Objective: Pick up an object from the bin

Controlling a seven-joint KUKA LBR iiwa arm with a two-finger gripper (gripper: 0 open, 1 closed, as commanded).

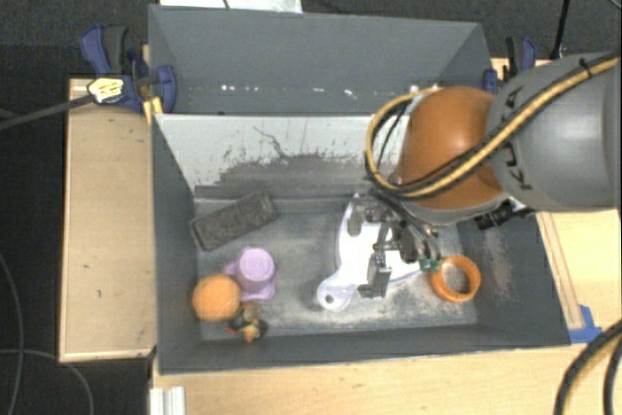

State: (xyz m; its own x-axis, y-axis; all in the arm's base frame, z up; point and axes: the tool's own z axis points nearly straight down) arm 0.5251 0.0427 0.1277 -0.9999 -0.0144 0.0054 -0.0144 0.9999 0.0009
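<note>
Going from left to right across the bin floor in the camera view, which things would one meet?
orange ball → purple cup-shaped piece → white flat piece → orange ring. The grey block and small dark toy overlap others, so they are left out.

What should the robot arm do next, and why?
Probably ease straight down a little. The gripper is right over the flat white plastic piece in the middle of the bin, and the small orange ring lies apart from it, so nothing crowds that piece.
</note>
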